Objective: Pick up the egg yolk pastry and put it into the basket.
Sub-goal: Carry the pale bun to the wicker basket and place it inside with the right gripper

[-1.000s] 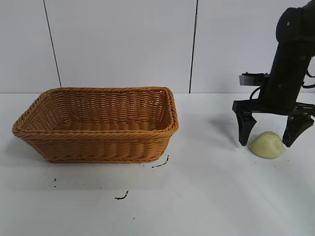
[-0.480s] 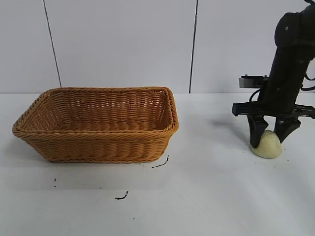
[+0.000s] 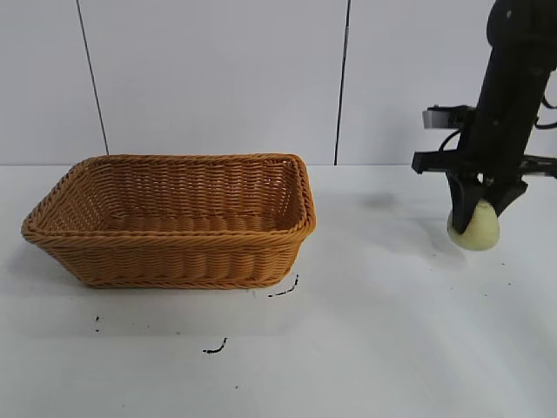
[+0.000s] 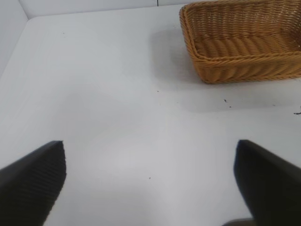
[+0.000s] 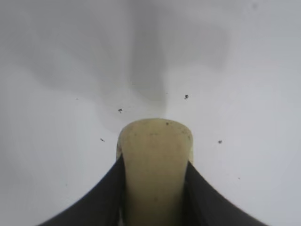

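We see the right tool (image 3: pixel 481 202) hanging straight down from its upright arm, clamped on the pastry (image 3: pixel 476 231), held above the table (image 3: pixel 374 348), rounded end down, well apart from the basket (image 3: pixel 170 219).

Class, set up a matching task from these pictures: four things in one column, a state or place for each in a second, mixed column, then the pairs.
Column one:
1. egg yolk pastry
2. basket
3. right tool
4. left tool

Column two:
A. open over bare table
B. lifted off the table, pinched
C. shut on the pastry
D. standing empty on the table's left side

Pairs: 1-B, 2-D, 3-C, 4-A
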